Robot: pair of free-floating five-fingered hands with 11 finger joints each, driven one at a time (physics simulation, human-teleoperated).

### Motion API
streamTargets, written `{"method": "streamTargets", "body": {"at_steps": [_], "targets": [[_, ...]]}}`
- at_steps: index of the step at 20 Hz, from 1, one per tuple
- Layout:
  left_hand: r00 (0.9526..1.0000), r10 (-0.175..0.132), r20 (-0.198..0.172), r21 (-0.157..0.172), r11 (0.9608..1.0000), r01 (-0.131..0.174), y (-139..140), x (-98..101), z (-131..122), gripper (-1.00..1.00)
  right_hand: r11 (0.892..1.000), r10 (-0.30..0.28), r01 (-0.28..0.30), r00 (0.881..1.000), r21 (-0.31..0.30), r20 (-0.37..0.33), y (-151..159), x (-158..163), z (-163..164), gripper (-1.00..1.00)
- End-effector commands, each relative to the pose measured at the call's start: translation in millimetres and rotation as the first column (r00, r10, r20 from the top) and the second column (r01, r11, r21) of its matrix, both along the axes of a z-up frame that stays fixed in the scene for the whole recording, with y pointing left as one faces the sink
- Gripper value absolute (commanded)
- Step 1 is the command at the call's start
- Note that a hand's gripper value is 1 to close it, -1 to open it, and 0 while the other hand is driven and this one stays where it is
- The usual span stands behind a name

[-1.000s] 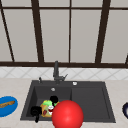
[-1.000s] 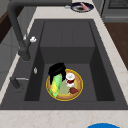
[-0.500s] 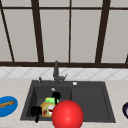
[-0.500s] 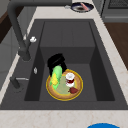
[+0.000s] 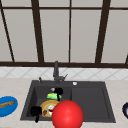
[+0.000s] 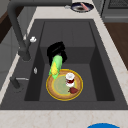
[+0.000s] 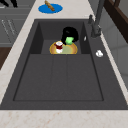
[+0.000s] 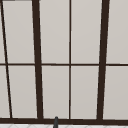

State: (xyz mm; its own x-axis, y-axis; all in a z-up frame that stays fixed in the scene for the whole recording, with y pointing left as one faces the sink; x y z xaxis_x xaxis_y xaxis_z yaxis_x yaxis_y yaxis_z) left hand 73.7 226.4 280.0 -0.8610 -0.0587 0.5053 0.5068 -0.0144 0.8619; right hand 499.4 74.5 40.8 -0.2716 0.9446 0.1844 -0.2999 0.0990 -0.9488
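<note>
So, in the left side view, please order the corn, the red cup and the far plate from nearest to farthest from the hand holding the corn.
1. corn: in the hand.
2. red cup: on the yellow plate.
3. far plate: on the counter beyond the sink.

place: kitchen | cues: dark sink (image 5: 90,100), faucet (image 5: 56,71), tiled backsplash, window (image 8: 70,60)

Behind the pale speckled worktop (image 5: 15,86), at twelve o'clock, a tall window (image 8: 70,60) of dark-brown bars over blank grey panes, with a strip of light tiled backsplash (image 5: 100,74) below.
</note>
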Motion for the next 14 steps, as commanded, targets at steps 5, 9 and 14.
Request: {"method": "streamTargets", "body": {"at_steps": [5, 9, 14], "targets": [[1.0000, 0.000, 0.000, 0.000, 1.0000, 0.000, 0.0, 0.0, 0.0, 0.00, 1.000, -0.026, 0.027, 0.998, -0.015, 0.064, -18.2, -11.1, 49.8, 1.00], [1.0000, 0.000, 0.000, 0.000, 1.0000, 0.000, 0.0, 0.0, 0.0, 0.00, 0.999, -0.037, 0.038, 0.995, -0.006, 0.089, -35.3, -18.2, 68.7, 1.00], [1.0000, 0.000, 0.000, 0.000, 1.0000, 0.000, 0.0, 0.0, 0.0, 0.00, 1.000, -0.019, 0.020, 0.998, -0.011, 0.066, -42.0, -25.8, 80.9, 1.00]]}}
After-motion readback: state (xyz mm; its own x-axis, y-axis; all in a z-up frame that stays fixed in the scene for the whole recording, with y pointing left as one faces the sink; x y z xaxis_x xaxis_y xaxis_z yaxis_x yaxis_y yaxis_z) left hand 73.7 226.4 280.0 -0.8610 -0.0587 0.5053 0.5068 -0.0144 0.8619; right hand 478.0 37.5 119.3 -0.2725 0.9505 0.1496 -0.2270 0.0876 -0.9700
